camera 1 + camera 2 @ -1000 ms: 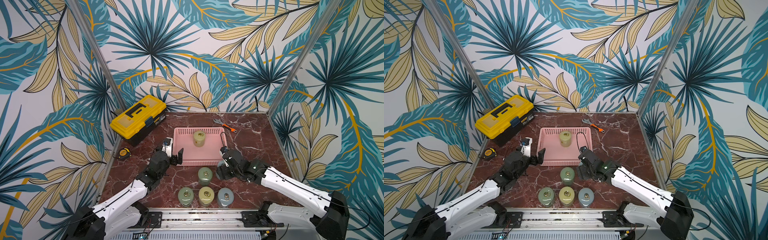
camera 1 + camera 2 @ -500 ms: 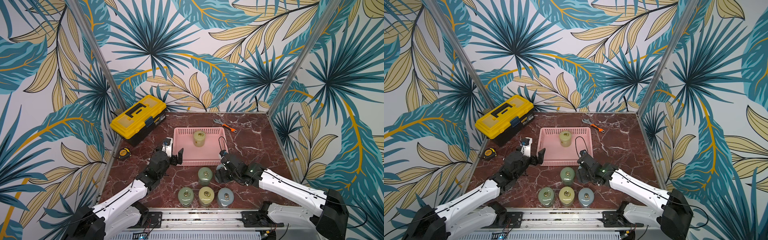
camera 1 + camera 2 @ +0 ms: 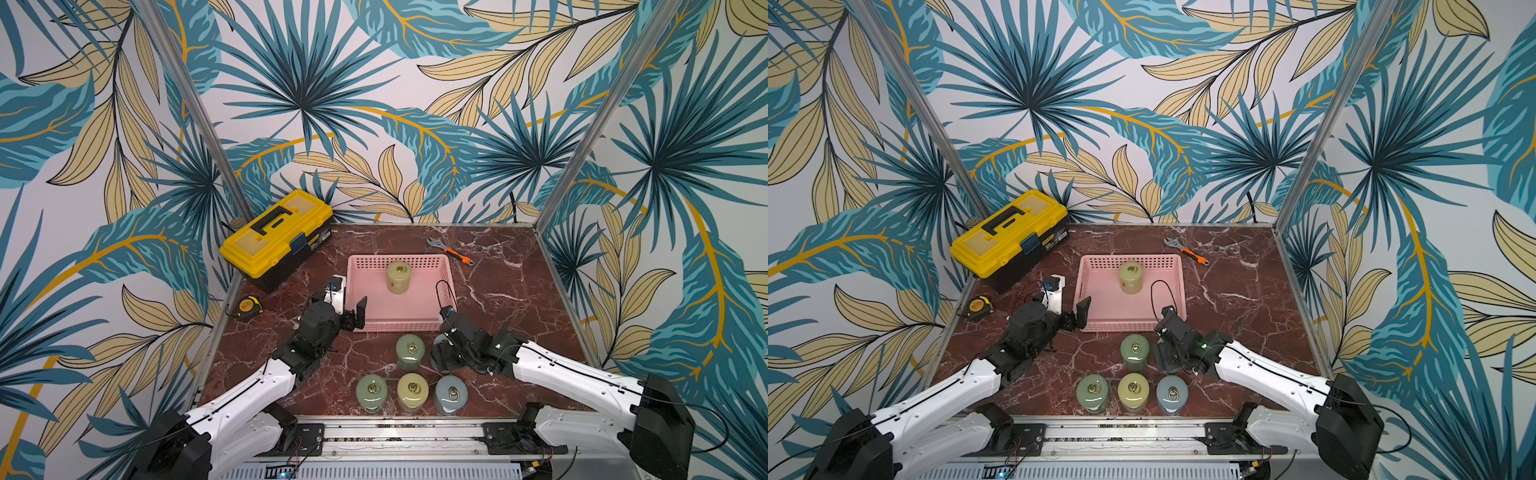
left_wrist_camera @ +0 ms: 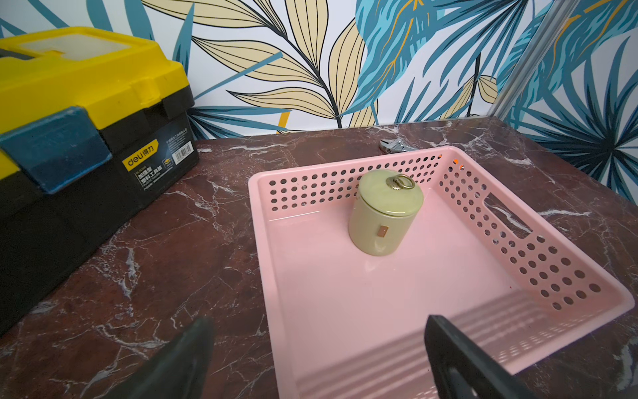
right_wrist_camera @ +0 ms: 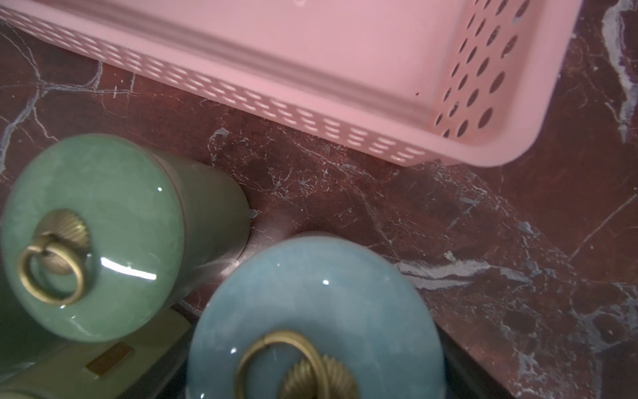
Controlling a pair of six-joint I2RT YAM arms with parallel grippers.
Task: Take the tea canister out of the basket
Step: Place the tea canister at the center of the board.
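Observation:
A pale yellow-green tea canister (image 3: 399, 276) (image 3: 1130, 276) (image 4: 383, 214) with a brass ring stands upright toward the back of the pink basket (image 3: 399, 328) (image 3: 1113, 326) (image 4: 262, 241). My left gripper (image 3: 348, 301) (image 3: 1069, 301) (image 4: 319, 324) is open and empty, astride the basket's near left corner. My right gripper (image 3: 440, 357) (image 3: 1167, 357) is outside the basket, in front of its near right corner (image 5: 483, 148). It is shut on a blue tea canister (image 5: 310, 321), right beside a green canister (image 3: 409, 351) (image 5: 93, 235).
Three canisters stand in a front row: green (image 3: 372, 392), yellow (image 3: 411, 392), blue (image 3: 451, 395). A yellow-and-black toolbox (image 3: 276, 232) sits at the back left, with a tape measure (image 3: 247, 306) near it. An orange-handled wrench (image 3: 451, 251) lies behind the basket.
My right gripper has moved down with the blue canister, ending beside the green canister. The left arm has not moved.

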